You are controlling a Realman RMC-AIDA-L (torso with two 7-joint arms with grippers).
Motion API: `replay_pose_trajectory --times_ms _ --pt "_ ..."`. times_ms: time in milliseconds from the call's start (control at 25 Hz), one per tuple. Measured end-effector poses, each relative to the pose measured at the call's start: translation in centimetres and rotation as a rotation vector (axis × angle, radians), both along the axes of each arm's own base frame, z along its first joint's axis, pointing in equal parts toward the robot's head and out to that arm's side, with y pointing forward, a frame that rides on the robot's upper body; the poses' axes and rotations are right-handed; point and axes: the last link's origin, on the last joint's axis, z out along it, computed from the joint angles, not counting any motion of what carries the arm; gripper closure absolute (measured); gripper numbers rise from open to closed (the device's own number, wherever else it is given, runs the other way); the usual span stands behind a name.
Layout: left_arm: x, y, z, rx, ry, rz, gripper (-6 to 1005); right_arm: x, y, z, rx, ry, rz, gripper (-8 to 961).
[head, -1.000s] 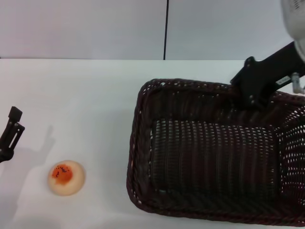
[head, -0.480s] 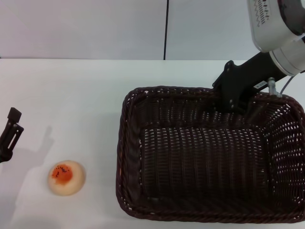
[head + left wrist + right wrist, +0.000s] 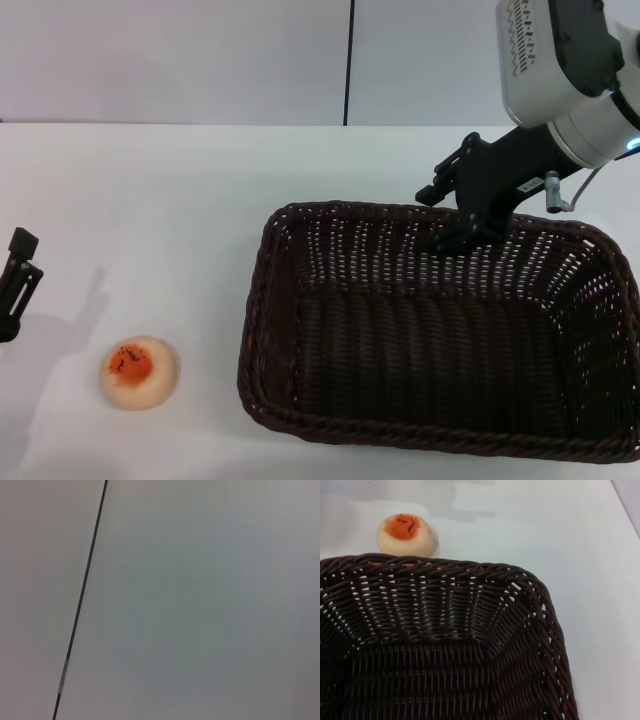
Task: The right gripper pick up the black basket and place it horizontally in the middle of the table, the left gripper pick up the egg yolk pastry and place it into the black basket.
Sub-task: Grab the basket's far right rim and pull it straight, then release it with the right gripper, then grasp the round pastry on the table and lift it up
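Note:
The black basket (image 3: 262, 290) lies level on the white table (image 3: 150, 190), right of the middle, its long side running left to right. My right gripper (image 3: 455, 235) is opening at the middle of its far rim. The right wrist view looks into the basket (image 3: 470, 566), which is empty. The egg yolk pastry (image 3: 139, 372) sits on the table at the front left, apart from the basket, and shows beyond its rim in the right wrist view (image 3: 405, 531). My left gripper (image 3: 15, 285) is at the far left edge, above and left of the pastry.
A wall with a dark vertical seam (image 3: 349, 60) stands behind the table. The left wrist view shows only a plain grey surface with a dark line (image 3: 82, 595).
My right gripper has carried the basket leftward and set it down level. My left gripper has drifted slightly toward the left edge. The pastry has not moved.

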Motion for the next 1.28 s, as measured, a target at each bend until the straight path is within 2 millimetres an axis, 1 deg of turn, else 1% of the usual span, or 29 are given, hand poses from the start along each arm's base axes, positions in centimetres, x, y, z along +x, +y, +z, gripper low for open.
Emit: replay_pose_trajectory --times_ms 120,200,320,400,480,560,720,880,920,960,1040,1200,1280 --pt "0.1 -0.2 0.1 0.006 -0.001 -0.005 155 0.0 -0.1 0.1 0.007 -0.001 0.006 478" --pt "0.1 -0.3 0.1 0.002 -0.006 -0.008 155 0.0 -0.1 0.6 0.025 0.004 0.015 420" --pt "0.0 -0.5 0.1 -0.025 -0.03 -0.021 155 -0.2 -0.4 1.8 0.076 0.037 0.035 350" --pt "-0.3 -0.7 0.5 -0.067 -0.049 -0.048 156 -0.5 -0.9 2.9 0.119 0.086 0.051 309" --pt "-0.6 -0.8 1.0 -0.14 -0.051 -0.091 156 -0.7 -1.7 4.1 0.156 0.153 0.063 268" --pt "-0.9 -0.9 1.6 -0.229 -0.039 -0.132 156 -0.7 -2.6 5.1 0.188 0.245 0.059 268" --pt "-1.5 -0.8 2.9 -0.4 -0.004 -0.18 156 0.6 -4.8 7.5 0.252 0.516 -0.011 268" --pt "-1.9 -0.6 3.6 -0.512 0.08 -0.199 157 3.3 -7.6 9.4 0.314 0.822 -0.042 268" --pt "-2.1 -0.5 3.8 -0.55 0.126 -0.204 157 5.4 -9.1 9.9 0.357 0.987 -0.055 268" --pt "-2.1 -0.5 3.8 -0.55 0.126 -0.204 157 5.4 -9.1 9.9 0.357 0.987 -0.055 268" --pt "-2.3 -0.3 3.7 -0.581 0.165 -0.203 157 7.5 -10.5 10.1 0.417 1.131 -0.041 268" --pt "-2.6 0.3 2.6 -0.685 0.22 -0.198 157 12.3 -13.2 10.2 0.637 1.411 -0.026 268" --pt "-2.6 0.6 2.1 -0.728 0.24 -0.202 157 14.1 -14.4 10.0 0.777 1.496 -0.016 268"
